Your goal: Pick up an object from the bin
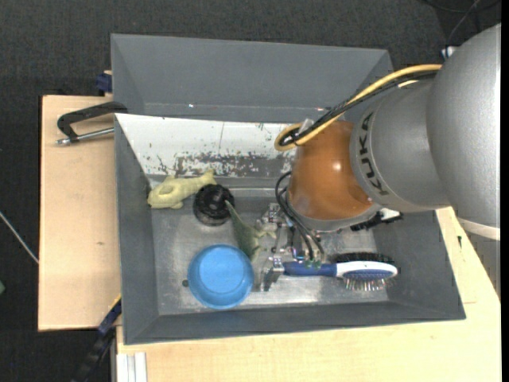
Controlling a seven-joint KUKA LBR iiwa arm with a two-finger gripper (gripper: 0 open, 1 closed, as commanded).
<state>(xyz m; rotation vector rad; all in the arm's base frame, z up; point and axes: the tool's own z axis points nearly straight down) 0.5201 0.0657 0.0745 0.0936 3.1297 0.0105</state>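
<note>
1. The grey metal bin [238, 74] held a handful of loose things, spread across its floor rather than heaped.
2. At the back left lay a pale yellow soft lump [176, 191], and just beside it, to its right, a black round cap [212, 203].
3. A blue round bowl [220, 275] sat at the front left of the floor with its open side up.
4. A dark green strip [241, 231] ran slantwise from the black round cap down towards the bowl's right rim.
5. The brush [362, 272] lay flat along the front of the floor, right of the middle. It had a blue handle and a white head with dark bristles on one side and pale wiry ones on the other. The handle pointed left, towards the bowl.
6. The gripper [273, 257] was low in the bin, under the arm's orange cover [322, 173], at the brush's handle end and between the bowl and the brush head.
7. Whether the pincer stood apart, together or clamped on anything could not be told, as the wrist parts crowded that spot.
</note>
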